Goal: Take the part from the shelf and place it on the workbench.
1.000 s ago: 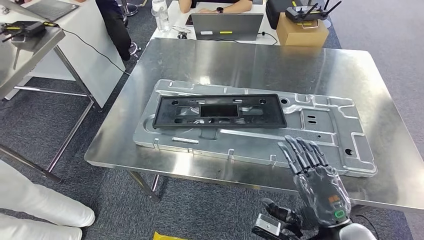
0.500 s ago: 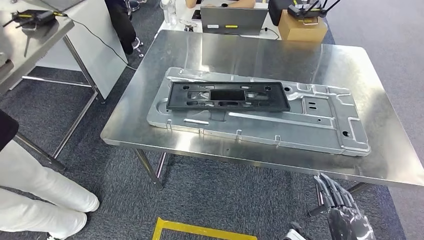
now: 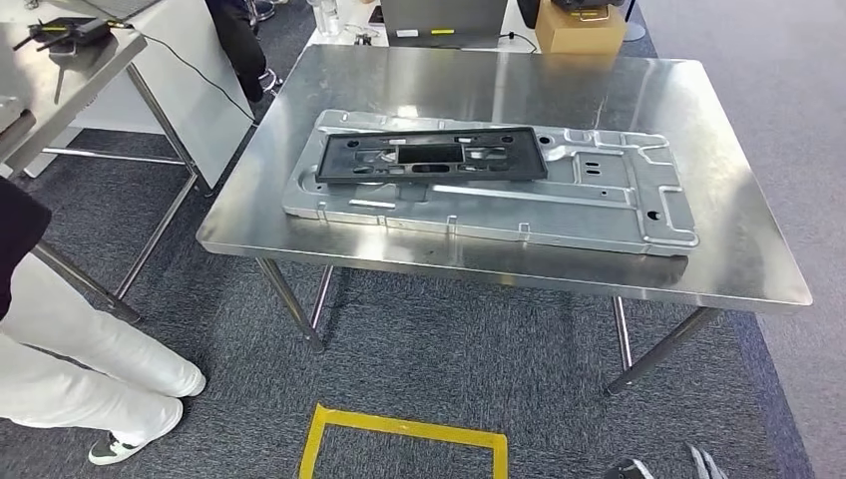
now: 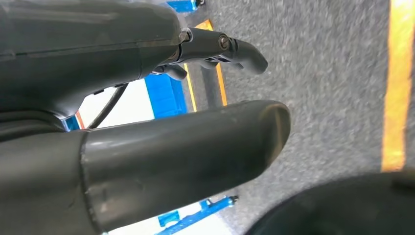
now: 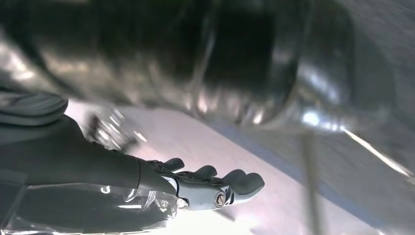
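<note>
We judge the task basically done: the black part (image 3: 431, 156) lies flat on the steel worktop (image 3: 698, 180), resting on top of a big pressed metal panel (image 3: 559, 205), toward that panel's left end as the head view has it, and no hand touches it. Nothing seems left except maybe clearing off; we see no shelf in these pics, so we can't check that end of things. Going left to right in the head view: a person's legs in light trousers (image 3: 80, 359) stand on the carpet at the left edge, w/ another metal table (image 3: 60, 70) behind them; then the worktop w/ panel and part in the middle; yellow floor tape (image 3: 399, 439) below, near the bottom edge; a cardboard box (image 3: 579, 25) and a laptop (image 3: 444, 18) on a far desk at top. Our left hand (image 4: 147, 147) hangs low over carpet and yellow tape per the left wrist view, holding nothing, thumb and darker fingers apart, i.e. open. Our right hand (image 5: 195, 186) in the right wrist view also carries nothing, fingers stretched out loosely and apart, though the pic is blurry. Its fingertips (image 3: 706, 464) just peek in at the head view's bottom right, so the part sits well apart from both hands, up and to the left of the right one.
</note>
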Robot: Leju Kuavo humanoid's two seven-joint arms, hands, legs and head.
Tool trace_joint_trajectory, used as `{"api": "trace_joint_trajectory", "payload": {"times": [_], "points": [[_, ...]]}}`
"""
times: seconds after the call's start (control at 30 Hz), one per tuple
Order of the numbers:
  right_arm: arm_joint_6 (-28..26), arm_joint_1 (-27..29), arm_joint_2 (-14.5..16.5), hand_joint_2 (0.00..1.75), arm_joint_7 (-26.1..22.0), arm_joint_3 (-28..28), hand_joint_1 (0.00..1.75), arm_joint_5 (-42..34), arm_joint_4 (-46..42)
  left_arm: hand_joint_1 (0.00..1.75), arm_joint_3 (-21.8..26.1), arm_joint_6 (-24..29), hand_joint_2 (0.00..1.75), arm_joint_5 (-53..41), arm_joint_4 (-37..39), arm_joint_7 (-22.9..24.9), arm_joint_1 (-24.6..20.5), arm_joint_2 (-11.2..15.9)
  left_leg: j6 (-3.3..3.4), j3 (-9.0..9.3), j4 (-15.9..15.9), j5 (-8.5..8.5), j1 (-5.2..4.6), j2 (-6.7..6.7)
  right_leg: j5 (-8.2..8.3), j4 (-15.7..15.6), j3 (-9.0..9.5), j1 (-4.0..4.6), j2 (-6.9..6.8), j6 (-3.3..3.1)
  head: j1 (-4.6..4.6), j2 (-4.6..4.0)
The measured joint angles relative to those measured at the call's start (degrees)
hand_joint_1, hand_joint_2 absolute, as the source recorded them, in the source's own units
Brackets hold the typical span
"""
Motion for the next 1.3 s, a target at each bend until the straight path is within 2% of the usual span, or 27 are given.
{"api": "trace_joint_trajectory", "payload": {"times": [0.03, 0.1, 0.13, 0.17, 0.23, 0.3, 0.43, 0.5, 0.57, 0.6, 0.63, 0.67, 0.73, 0.77, 0.8, 0.83, 0.87, 0.93, 0.97, 1.03, 1.07, 1.1, 1.13, 1.17, 1.2, 1.23, 1.3], "points": [[0.35, -0.27, 0.72, 1.75, 2.72, -0.99, 0.00, -1.20, 1.60, 0.00, -0.04, -0.09, 0.00, -0.31, 0.00, 0.03, -0.08, 0.01, -0.12, 0.08, 2.63, -0.60, 0.07, 0.00, 0.74, 0.12, -1.02, 0.06, -0.04, 0.04, 0.01, 0.00], [0.23, -1.40, 1.84, 1.75, 9.17, -3.11, 0.00, -4.04, 6.36, 0.00, -0.26, -0.34, 0.00, -1.10, 0.00, 0.14, -0.27, 0.14, -0.09, 2.51, 3.17, 2.04, 0.14, -0.01, 2.06, 0.54, -3.07, 0.14, -0.13, 0.20, 0.01, 0.00], [-0.26, -2.28, 2.30, 1.75, 12.05, -4.30, 0.00, -5.37, 9.34, 0.00, -0.43, -0.46, 0.00, -1.50, 0.00, 0.21, -0.40, 0.26, 0.07, 5.13, 0.51, 3.91, 0.14, -0.04, 2.63, 0.83, -4.03, 0.15, -0.14, 0.31, 0.01, 0.00], [-0.80, -3.39, 2.71, 1.75, 14.69, -5.69, 0.00, -6.59, 12.54, 0.00, -0.60, -0.59, 0.00, -1.92, 0.00, 0.27, -0.55, 0.40, 0.32, 8.42, -3.76, 4.56, 0.09, -0.13, 3.14, 1.11, -4.78, 0.19, -0.10, 0.47, 0.00, 0.00], [-1.66, -5.75, 3.36, 1.75, 18.97, -8.38, 0.00, -8.71, 18.42, 0.00, -0.89, -0.80, 0.00, -2.53, 0.00, 0.38, -0.89, 0.71, 0.89, 14.34, -12.59, 3.44, -0.11, -0.31, 4.08, 1.49, -5.65, 0.32, -0.02, 0.91, 0.01, 0.00], [-1.97, -6.91, 3.62, 1.75, 20.80, -9.61, 0.00, -9.70, 21.03, 0.00, -1.00, -0.90, 0.00, -2.76, 0.00, 0.42, -1.05, 0.85, 1.16, 16.49, -16.30, 2.19, -0.27, -0.37, 4.50, 1.57, -5.80, 0.41, 0.00, 1.16, 0.02, 0.00], [-2.21, -8.31, 3.74, 1.75, 22.76, -11.15, 0.00, -11.16, 24.24, 0.00, -1.19, -1.12, 0.00, -2.99, 0.00, 0.46, -1.14, 0.91, 1.47, 15.88, -15.92, 2.52, -0.43, -0.35, 5.17, 1.17, -5.73, 0.33, -0.04, 1.46, 0.03, 0.00], [-4.85, -12.58, 4.36, 1.75, 27.20, -16.47, 0.00, -17.63, 34.08, 0.00, -1.68, -1.46, 0.00, -3.13, 0.00, 0.50, -1.27, 0.92, 2.89, 14.04, -16.06, 4.61, -0.40, 0.08, 1.50, 4.58, -6.81, 0.39, 0.21, 2.21, 0.05, 0.00], [-8.86, -17.32, 4.91, 1.75, 30.34, -22.22, 0.00, -25.86, 44.98, 0.00, -2.08, -1.74, 0.00, -3.14, 0.00, 0.58, -1.38, 0.91, 4.22, 11.40, -16.26, 7.15, -0.40, 0.68, -5.44, 11.87, -8.23, 0.39, 0.51, 2.88, 0.09, 0.00], [-10.11, -18.45, 4.94, 1.75, 30.23, -23.27, 0.00, -28.12, 47.58, 0.00, -2.11, -1.83, 0.00, -3.14, 0.00, 0.66, -1.40, 0.91, 4.27, 10.25, -16.07, 7.84, -0.51, 0.82, -7.04, 14.71, -8.21, 0.30, 0.52, 2.99, 0.09, 0.00], [-11.15, -19.36, 4.95, 1.75, 29.87, -24.18, 0.00, -30.14, 50.02, 0.00, -2.16, -1.97, 0.00, -3.22, 0.00, 0.75, -1.46, 0.91, 4.21, 9.03, -15.76, 8.55, -0.57, 0.90, -6.85, 16.54, -7.63, 0.20, 0.52, 3.07, 0.09, 0.00], [-11.64, -20.11, 4.95, 1.75, 29.29, -24.80, 0.00, -31.31, 51.82, 0.00, -2.26, -2.12, 0.00, -3.31, 0.00, 0.83, -1.51, 0.91, 4.07, 7.75, -15.30, 9.18, -0.58, 0.92, -5.03, 16.80, -6.37, 0.13, 0.52, 3.10, 0.09, 0.00], [-11.29, -21.51, 4.90, 1.75, 27.10, -26.24, 0.00, -31.88, 54.88, 0.00, -2.56, -2.47, 0.00, -3.51, 0.00, 0.90, -1.56, 0.92, 3.62, 5.29, -14.01, 10.24, -0.54, 0.89, -1.40, 12.57, -1.57, 0.03, 0.54, 2.88, 0.09, 0.00], [-10.66, -22.17, 4.84, 1.75, 25.75, -27.15, 0.00, -31.38, 56.01, 0.00, -2.75, -2.61, 0.00, -3.58, 0.00, 0.87, -1.57, 0.93, 3.37, 4.26, -13.30, 10.59, -0.62, 0.86, -1.43, 8.29, 1.73, 0.09, 0.56, 2.69, 0.09, 0.00], [-10.00, -22.83, 4.76, 1.75, 24.39, -28.23, 0.00, -30.58, 57.06, 0.00, -2.95, -2.73, 0.00, -3.64, 0.00, 0.83, -1.56, 0.96, 3.09, 3.54, -12.71, 10.97, -0.70, 0.84, -2.65, 3.80, 4.84, 0.16, 0.59, 2.48, 0.07, 0.00], [-9.40, -23.53, 4.70, 1.75, 23.16, -29.43, 0.00, -29.55, 58.10, 0.00, -3.14, -2.82, 0.00, -3.70, 0.00, 0.75, -1.56, 1.02, 2.82, 3.06, -12.30, 11.39, -0.78, 0.85, -4.03, 0.32, 7.02, 0.28, 0.64, 2.30, 0.06, 0.00], [-9.03, -24.27, 4.64, 1.75, 22.14, -30.65, 0.00, -28.52, 59.11, 0.00, -3.31, -2.92, 0.00, -3.81, 0.00, 0.68, -1.55, 1.13, 2.54, 2.73, -12.11, 11.87, -0.84, 0.87, -4.94, -1.73, 8.04, 0.46, 0.66, 2.12, 0.05, 0.00], [-8.57, -25.79, 4.53, 1.75, 20.08, -33.38, 0.00, -26.23, 61.38, 0.00, -3.49, -3.17, 0.00, -4.06, 0.04, 0.51, -1.50, 1.47, 1.91, 2.18, -11.97, 12.50, -0.70, 0.75, -4.67, -2.27, 7.46, 0.42, 0.52, 1.48, 0.04, 0.00], [-8.41, -26.70, 4.32, 1.75, 18.92, -34.91, 0.00, -24.93, 62.68, 0.00, -3.54, -3.37, 0.00, -4.26, 0.07, 0.41, -1.46, 1.66, 1.54, 1.66, -11.27, 11.48, -0.57, 0.56, -4.14, -2.24, 6.80, 0.34, 0.39, 0.98, 0.03, 0.00], [-8.06, -28.50, 3.68, 1.75, 16.71, -38.08, 0.00, -22.37, 65.55, 0.00, -3.68, -3.89, 0.00, -4.56, 0.14, 0.02, -1.37, 1.92, 0.82, 0.04, -6.76, 6.67, -0.26, 0.18, -2.99, -2.21, 5.27, 0.23, 0.10, 0.14, -0.01, 0.00], [-7.92, -29.20, 3.25, 1.75, 15.86, -39.47, 0.00, -21.26, 66.86, 0.00, -3.78, -4.17, 0.00, -4.67, 0.14, -0.29, -1.32, 1.95, 0.52, -0.95, -3.09, 3.95, -0.19, 0.11, -2.50, -2.14, 4.49, 0.29, 0.06, -0.06, -0.03, 0.00], [-7.80, -29.73, 2.85, 1.75, 15.24, -40.69, 0.00, -20.33, 68.06, 0.00, -3.87, -4.37, 0.00, -4.70, 0.14, -0.67, -1.28, 1.97, 0.33, -1.73, 0.65, 2.37, -0.15, 0.09, -2.01, -2.00, 3.73, 0.38, -0.04, -0.13, -0.03, 0.00], [-7.72, -30.16, 2.46, 1.75, 14.82, -41.73, 0.00, -19.56, 69.09, 0.00, -3.93, -4.49, 0.00, -4.70, 0.14, -1.03, -1.24, 2.01, 0.25, -2.06, 3.47, 2.20, -0.14, 0.09, -1.57, -1.82, 2.98, 0.47, -0.14, -0.14, -0.03, 0.00], [-7.67, -30.54, 2.08, 1.75, 14.55, -42.63, 0.00, -19.01, 70.00, 0.00, -3.96, -4.55, 0.00, -4.70, 0.14, -1.31, -1.22, 2.02, 0.30, -1.61, 4.52, 3.28, -0.14, 0.08, -1.19, -1.61, 2.29, 0.55, -0.20, -0.11, -0.03, 0.00], [-7.64, -30.88, 1.76, 1.75, 14.37, -43.39, 0.00, -18.61, 70.77, 0.00, -3.98, -4.55, 0.00, -4.70, 0.15, -1.48, -1.21, 2.03, 0.53, -0.09, 3.42, 5.01, -0.16, 0.07, -0.87, -1.38, 1.70, 0.64, -0.22, -0.08, -0.03, 0.00], [-7.63, -31.19, 1.50, 1.75, 14.28, -43.99, 0.00, -18.39, 71.36, 0.00, -4.01, -4.55, 0.44, -4.70, 0.15, -1.57, -1.20, 2.07, 0.93, 2.42, 0.30, 6.58, -0.24, 0.03, -0.62, -1.16, 1.27, 0.74, -0.20, -0.03, -0.03, 0.00], [-7.61, -31.66, 1.20, 1.75, 14.12, -44.92, 0.00, -18.21, 72.39, 0.00, -4.13, -4.53, 1.31, -4.70, 0.17, -1.63, -1.21, 2.34, 2.01, 8.14, -8.08, 7.23, -0.52, 0.00, -0.26, -0.82, 0.75, 0.95, -0.18, 0.22, -0.02, 0.00]]}}
